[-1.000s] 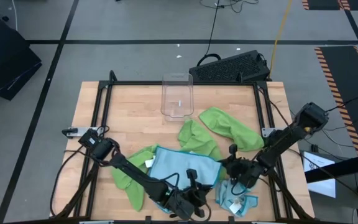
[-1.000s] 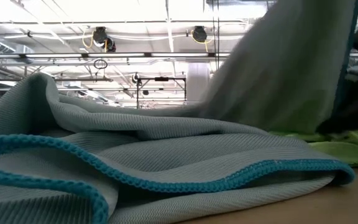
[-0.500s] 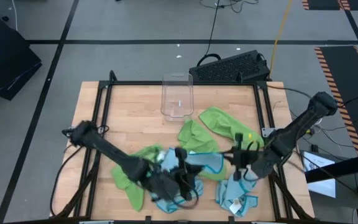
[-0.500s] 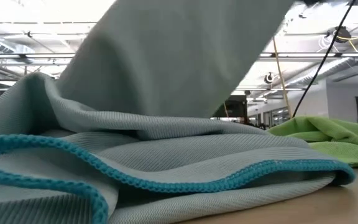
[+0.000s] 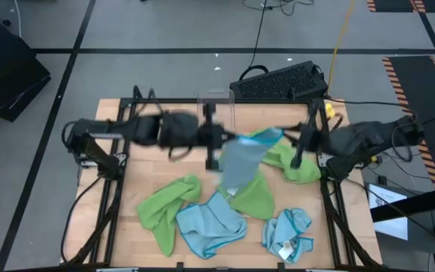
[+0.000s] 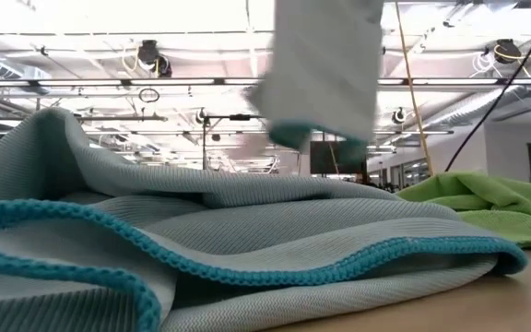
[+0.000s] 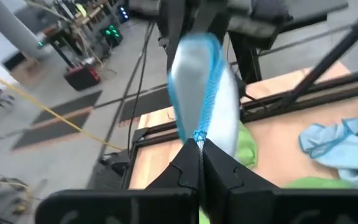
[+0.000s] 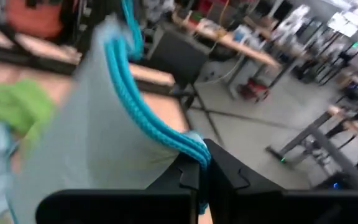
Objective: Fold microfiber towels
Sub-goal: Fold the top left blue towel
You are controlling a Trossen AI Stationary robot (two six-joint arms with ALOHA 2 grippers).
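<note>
Left hand [image 5: 211, 143] hangs above the middle of the surface [image 5: 165, 143], its fingers pressed together on one edge of a light blue towel [image 5: 240, 162] raised in the air; in the left wrist view the teal hem runs straight into the pinch [image 7: 199, 146]. That lifted towel droops between the two arms, over the middle of the surface. Behind it, by the far edge, stands a clear plastic bin [image 5: 216, 102]; the towel and arm hide much of it, so what it holds cannot be told. On the wood near the front edge lie a lime green towel [image 5: 165, 211] toward the front left, a crumpled blue towel [image 5: 211, 223] just right of it, a green towel [image 5: 252, 198] touching that one, and another blue towel [image 5: 287, 233] near the front right corner. Right hand [image 5: 302, 145] is raised near the right edge, pinching the lifted towel's other edge, beside a further green towel [image 5: 297, 166].
</note>
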